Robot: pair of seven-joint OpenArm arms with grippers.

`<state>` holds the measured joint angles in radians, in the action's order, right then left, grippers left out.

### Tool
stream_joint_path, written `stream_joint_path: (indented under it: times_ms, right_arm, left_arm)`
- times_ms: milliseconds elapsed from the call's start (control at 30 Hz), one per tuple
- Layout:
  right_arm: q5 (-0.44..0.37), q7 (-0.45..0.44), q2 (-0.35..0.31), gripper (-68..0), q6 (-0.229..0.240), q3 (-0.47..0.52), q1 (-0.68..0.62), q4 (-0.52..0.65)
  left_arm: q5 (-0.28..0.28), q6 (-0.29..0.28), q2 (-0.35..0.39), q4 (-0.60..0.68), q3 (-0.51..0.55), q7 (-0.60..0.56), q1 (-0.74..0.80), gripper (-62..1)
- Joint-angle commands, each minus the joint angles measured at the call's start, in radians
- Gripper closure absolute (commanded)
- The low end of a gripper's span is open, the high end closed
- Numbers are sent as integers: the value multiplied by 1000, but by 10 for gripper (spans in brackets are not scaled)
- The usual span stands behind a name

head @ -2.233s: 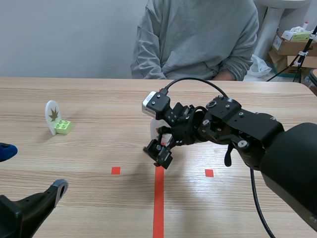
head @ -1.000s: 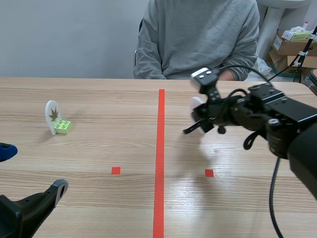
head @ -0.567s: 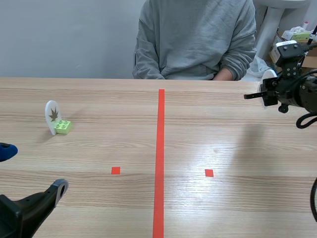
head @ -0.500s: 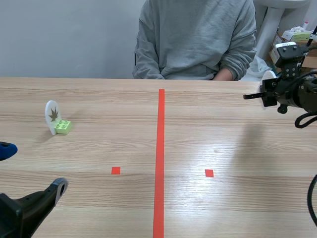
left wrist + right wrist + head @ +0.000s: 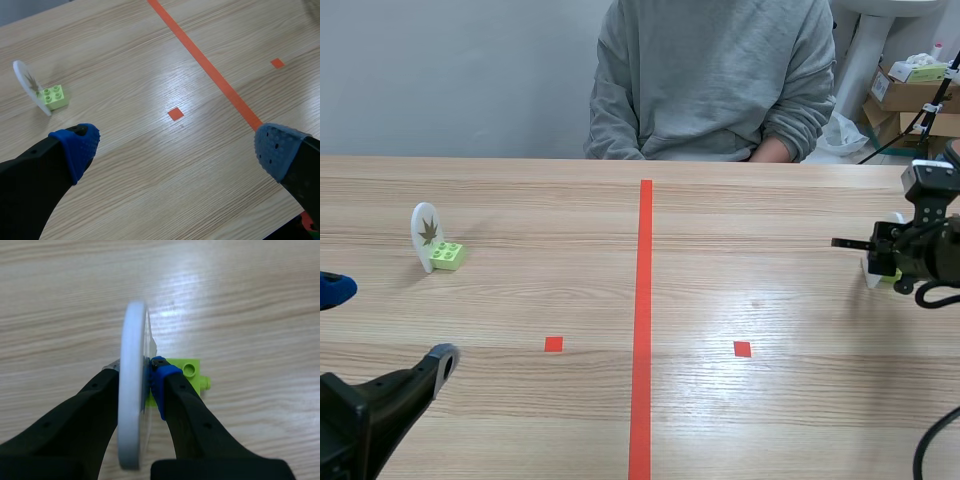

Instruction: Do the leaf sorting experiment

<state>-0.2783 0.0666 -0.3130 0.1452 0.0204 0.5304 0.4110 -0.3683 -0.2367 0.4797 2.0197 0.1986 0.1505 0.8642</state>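
Scene view: the right pincer [image 5: 876,260] holds a white disc [image 5: 869,268] low over the worktop's [image 5: 740,250] right side. It is probably sorting it across the red line from the leaf disc [image 5: 424,236] that stands at the left.

Left wrist view: the left pincer [image 5: 176,147] gapes wide and grips nothing.

Right wrist view: the fingers clamp the disc edge-on, upright in its green brick [image 5: 189,374].
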Motion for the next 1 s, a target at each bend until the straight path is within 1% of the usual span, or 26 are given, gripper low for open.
stream_joint_path:
  times_ms: [0, 167, 233, 367, 467, 500, 533, 733, 867, 967]
  right_arm:
    - [-7, -13, -16, -67, 0, 8, 11, 30]
    - [-6, -12, -17, -126, 1, 14, -2, 30]
    - [-6, -5, -17, -171, 1, 14, -1, 30]
    - [-6, 2, -17, -336, 5, 14, -1, 30]
    - [-6, 10, -17, -488, 21, 14, -1, 34]
    - [-6, 14, -17, -526, 26, 14, -1, 38]
    - [-6, 20, -17, -544, 27, 14, -2, 44]
    - [-6, 78, -37, -547, 31, 14, -2, 120]
    - [-6, 166, -61, -547, 31, 14, -7, 186]
    - [-7, 203, -82, -547, 31, 14, -47, 251]
  left_arm:
    - [-11, 2, -3, 9, -7, -8, 0, -623]
    - [-11, 2, -3, 9, -7, 8, 0, -623]
    - [-11, 2, -3, 9, -7, 13, 0, -623]
    - [-11, 2, -3, 9, -7, 25, 0, -623]
    - [-11, 2, -3, 9, -7, 27, 0, -623]
    - [-11, 2, -3, 9, -7, 27, 0, -623]
    - [-11, 2, -3, 9, -7, 27, 0, -623]
    - [-11, 2, -3, 9, -7, 27, 0, -623]
    - [-11, 2, -3, 9, -7, 27, 0, -623]
    - [-11, 2, -3, 9, -7, 27, 0, -623]
